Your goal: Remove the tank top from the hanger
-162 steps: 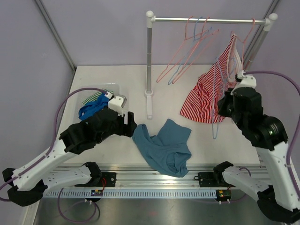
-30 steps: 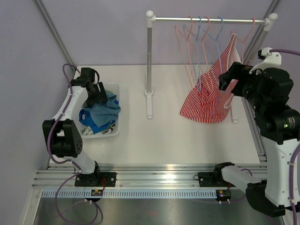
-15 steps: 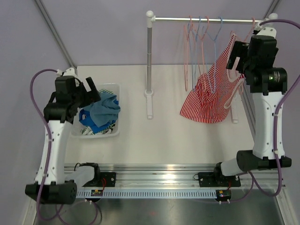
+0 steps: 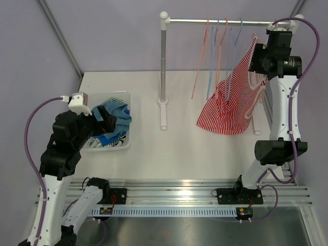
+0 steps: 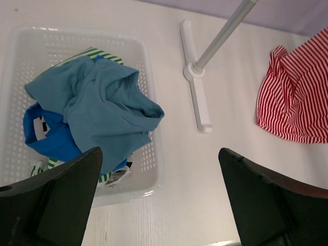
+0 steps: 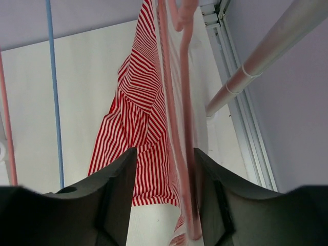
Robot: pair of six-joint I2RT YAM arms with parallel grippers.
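Note:
The red-and-white striped tank top [image 4: 228, 110] hangs from a pink hanger [image 4: 265, 88] at the right end of the rail [image 4: 225, 22], its hem resting on the table. My right gripper [image 4: 259, 57] is high up by the rail. In the right wrist view the hanger's pink wires [image 6: 177, 128] run between the jaws of my right gripper [image 6: 165, 154]. The jaws are half closed, with a gap on the left side, and the tank top [image 6: 141, 128] hangs below. My left gripper [image 4: 105, 120] [image 5: 160, 151] is wide open and holds nothing, above the basket's near right corner.
A white basket [image 4: 128, 118] [image 5: 154, 169] at the left holds blue, teal and green-striped clothes. Several empty pink and blue hangers [image 4: 215, 56] hang on the rail left of the tank top. The rack's post [image 4: 163, 66] and foot [image 5: 197, 97] stand mid-table.
My right gripper has risen toward the rail and its jaws have narrowed around the pink hanger. My left arm has pulled back from the basket, jaws wide. The empty hangers have swung.

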